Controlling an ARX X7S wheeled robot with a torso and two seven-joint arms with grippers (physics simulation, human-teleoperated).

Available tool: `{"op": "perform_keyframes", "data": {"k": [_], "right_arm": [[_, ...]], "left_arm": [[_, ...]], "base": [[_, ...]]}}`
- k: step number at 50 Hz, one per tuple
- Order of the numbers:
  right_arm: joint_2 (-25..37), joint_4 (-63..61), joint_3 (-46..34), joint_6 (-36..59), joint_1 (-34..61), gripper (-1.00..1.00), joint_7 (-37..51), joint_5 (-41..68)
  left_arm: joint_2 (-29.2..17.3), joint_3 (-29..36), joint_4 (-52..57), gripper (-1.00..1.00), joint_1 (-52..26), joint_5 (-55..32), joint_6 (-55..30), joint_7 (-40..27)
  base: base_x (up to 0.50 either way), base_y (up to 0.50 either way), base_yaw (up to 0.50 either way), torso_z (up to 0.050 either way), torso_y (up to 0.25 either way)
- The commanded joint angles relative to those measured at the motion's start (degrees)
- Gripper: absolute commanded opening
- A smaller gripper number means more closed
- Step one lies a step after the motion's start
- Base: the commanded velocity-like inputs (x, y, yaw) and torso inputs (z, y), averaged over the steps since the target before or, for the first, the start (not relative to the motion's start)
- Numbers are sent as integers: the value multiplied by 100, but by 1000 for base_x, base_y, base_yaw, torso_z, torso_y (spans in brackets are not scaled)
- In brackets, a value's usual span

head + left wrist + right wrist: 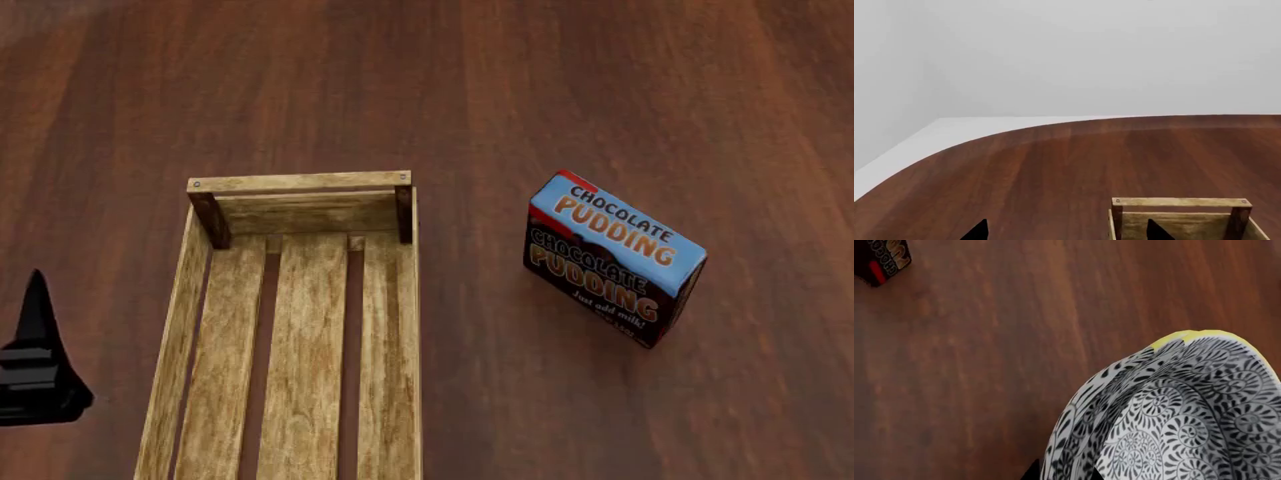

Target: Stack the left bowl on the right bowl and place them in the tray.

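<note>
Right gripper [1061,472] at the rim of the patterned bowl [1174,420].
Its black fingertips straddle the bowl's rim, apparently clamped on it, though only the tips show; a yellow edge [1187,336] peeks behind, maybe a second bowl. The left gripper [1067,231] hovers with jaws spread wide, holding nothing, to the left of the tray. The tray lies empty on the table [534,80], the box [614,257] to its right.

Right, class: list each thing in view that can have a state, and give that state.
Light weathered-wood slatted tray: empty, flat on the table.
Blue-and-brown chocolate pudding box: closed, beside the tray, apart from it.
Black-and-white patterned bowl: tilted, a yellow rim behind it.
Left end effector: open, empty.
</note>
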Motion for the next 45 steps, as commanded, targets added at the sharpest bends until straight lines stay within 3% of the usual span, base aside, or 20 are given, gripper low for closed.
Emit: {"op": "perform_keyframes", "data": {"k": [1, 24, 45], "right_arm": [[-60, -223, -199, 409, 568, -100, 206, -66], [-599, -285, -1092, 1367, 2235, -100, 681, 279], [-905, -101, -2808, 1579, 4298, -100, 1560, 1440]], "left_arm": [[-13, -66, 31, 100, 9, -66, 6, -25], [-63, -227, 114, 100, 43, -226, 39, -49], [-117, -407, 178, 100, 77, -409, 31, -83]], "base": [[0, 0, 0, 0, 0], [0, 0, 0, 0, 0], [0, 0, 0, 0, 0]]}}
